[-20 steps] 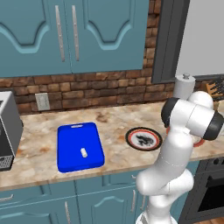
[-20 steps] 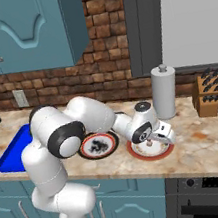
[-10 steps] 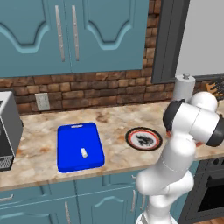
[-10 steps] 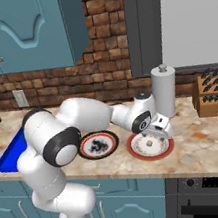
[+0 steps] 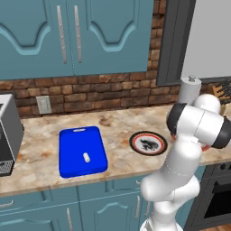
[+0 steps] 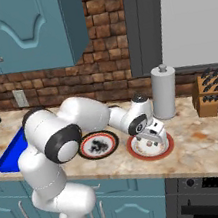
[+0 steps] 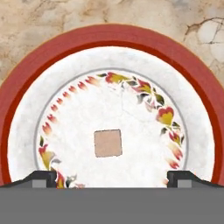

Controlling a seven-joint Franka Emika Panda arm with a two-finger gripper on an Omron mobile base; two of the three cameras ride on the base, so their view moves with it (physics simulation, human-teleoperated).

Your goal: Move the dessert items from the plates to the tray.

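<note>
overhead, teal cabinets point(image 5: 67, 36); marble counter point(image 5: 117, 131)

A home kitchen. A marbled tan stone counter point(image 5: 117, 131) runs under teal panelled wall cabinets point(image 5: 67, 36), with matching base cabinets point(image 5: 54, 212) below it. Behind the counter is a red-brick backsplash point(image 5: 99, 92) with a wall outlet point(image 5: 43, 104). On the counter stand a paper towel roll point(image 6: 164, 92) and a knife block point(image 6: 208, 96); an oven point(image 6: 213, 199) sits below its right end.
</note>
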